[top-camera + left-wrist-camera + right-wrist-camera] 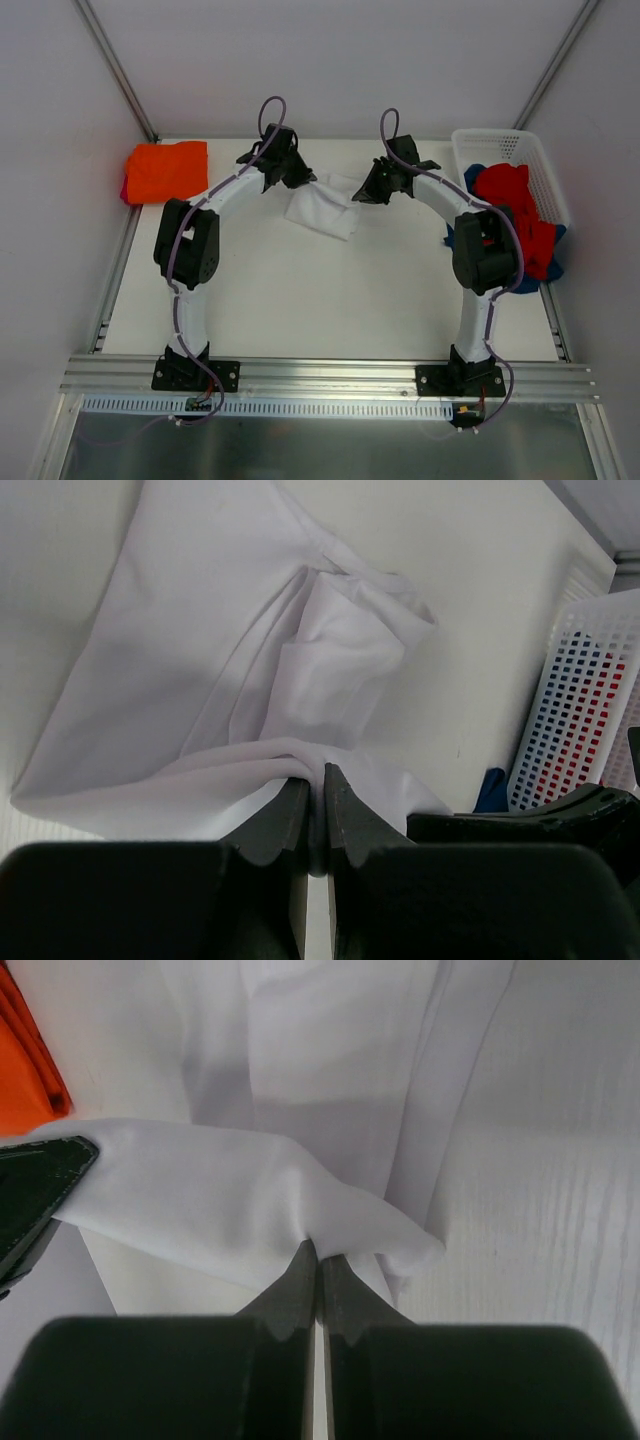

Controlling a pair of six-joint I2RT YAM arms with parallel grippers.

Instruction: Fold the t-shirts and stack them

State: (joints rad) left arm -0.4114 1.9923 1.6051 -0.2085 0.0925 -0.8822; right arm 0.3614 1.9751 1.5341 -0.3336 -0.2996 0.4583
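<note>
A white t-shirt (325,208) lies crumpled at the far middle of the table, between my two grippers. My left gripper (300,175) is shut on its left edge; the left wrist view shows the cloth (230,670) pinched between the closed jaws (315,780). My right gripper (368,188) is shut on its right edge; the right wrist view shows a fold of the white cloth (250,1200) caught at the tips (318,1255). A folded orange t-shirt (165,170) lies at the far left. Red (515,200) and blue (553,265) t-shirts hang in and over the basket.
A white perforated plastic basket (500,148) stands at the far right, also in the left wrist view (585,710). Metal frame posts run up the back corners. An aluminium rail (330,375) with the arm bases lines the near edge.
</note>
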